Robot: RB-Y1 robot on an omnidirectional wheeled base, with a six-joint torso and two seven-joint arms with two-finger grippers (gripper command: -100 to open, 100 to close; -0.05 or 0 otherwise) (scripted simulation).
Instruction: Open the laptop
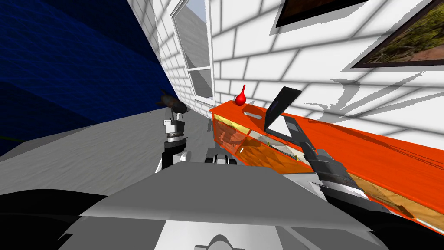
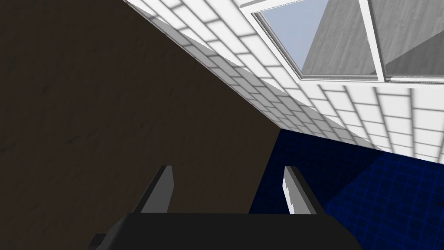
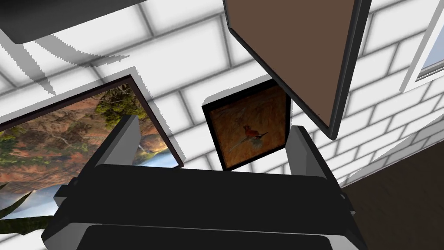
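Observation:
A dark laptop [image 1: 281, 113] sits on the orange cabinet top [image 1: 368, 147] by the white brick wall. Its lid [image 1: 282, 104] is raised at a steep angle over the pale base [image 1: 277, 128]. My right gripper [image 1: 290, 123] reaches over the base just in front of the lid. In the right wrist view that gripper [image 3: 212, 143] is open with nothing between its fingers, and the lid's brown face with a dark rim [image 3: 299, 56] hangs just beyond the fingertips. My left gripper [image 1: 170, 102] is held up near the window, and the left wrist view shows it [image 2: 227, 191] open and empty.
A red vase [image 1: 240, 97] stands at the cabinet's far end, with a small white slot-like piece [image 1: 252, 113] beside it. The cabinet front [image 1: 243, 147] has glass-like doors. A window [image 1: 193, 52] is set in the wall beyond, and framed pictures [image 1: 403, 39] hang above the cabinet.

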